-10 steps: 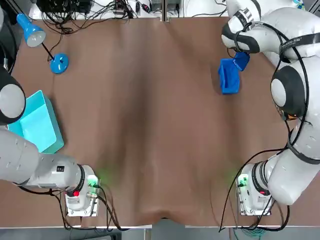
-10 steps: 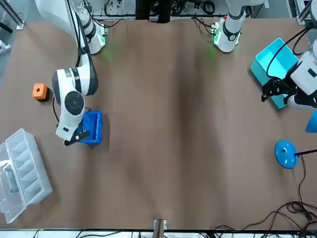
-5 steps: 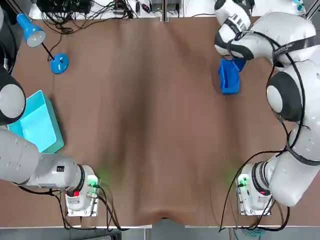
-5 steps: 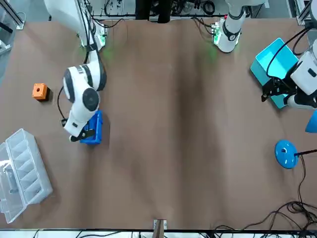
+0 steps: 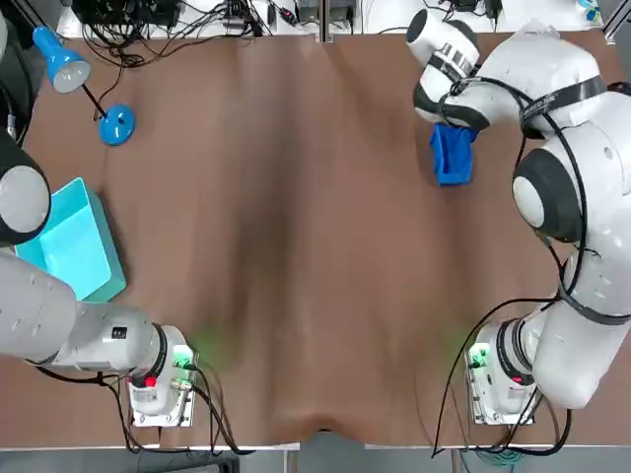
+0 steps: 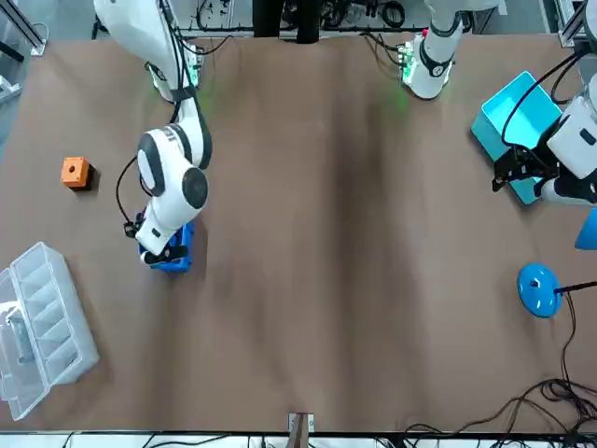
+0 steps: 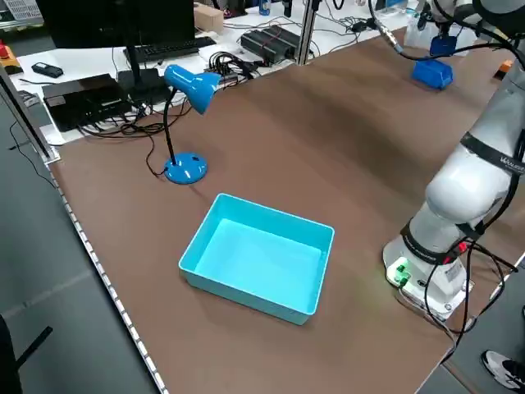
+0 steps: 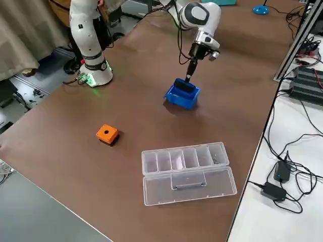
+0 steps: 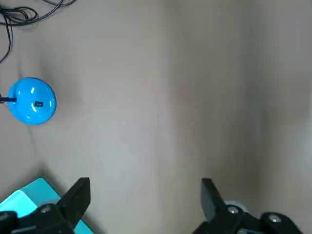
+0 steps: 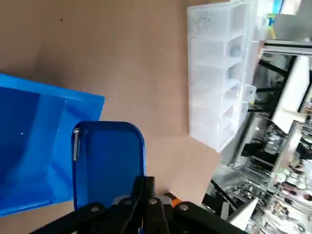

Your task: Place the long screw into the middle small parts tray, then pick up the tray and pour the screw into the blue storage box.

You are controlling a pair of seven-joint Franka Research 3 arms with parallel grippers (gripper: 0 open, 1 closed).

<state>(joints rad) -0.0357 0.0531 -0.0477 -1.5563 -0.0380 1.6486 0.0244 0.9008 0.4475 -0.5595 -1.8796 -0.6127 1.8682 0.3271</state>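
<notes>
Seen from above, its wrist hides the right gripper (image 10: 145, 185); it pinches the small blue plastic tray (image 10: 109, 161), long metal screw (image 10: 76, 144) at its edge, above the far-right blue storage box (image 5: 453, 160), having swung leftward since a second ago; left gripper (image 9: 144, 190) spread

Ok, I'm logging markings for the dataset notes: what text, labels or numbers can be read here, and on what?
Nothing reads for certain.
Right arm: dark lettering along a link, too small to read.
Left arm: similar lettering, too small to read.
Lamp base: a small dark mark, too blurred to read.
Blue box, clear organiser, orange block: no markings show.
Right gripper, jaws shut on the small tray: no label shows.
</notes>
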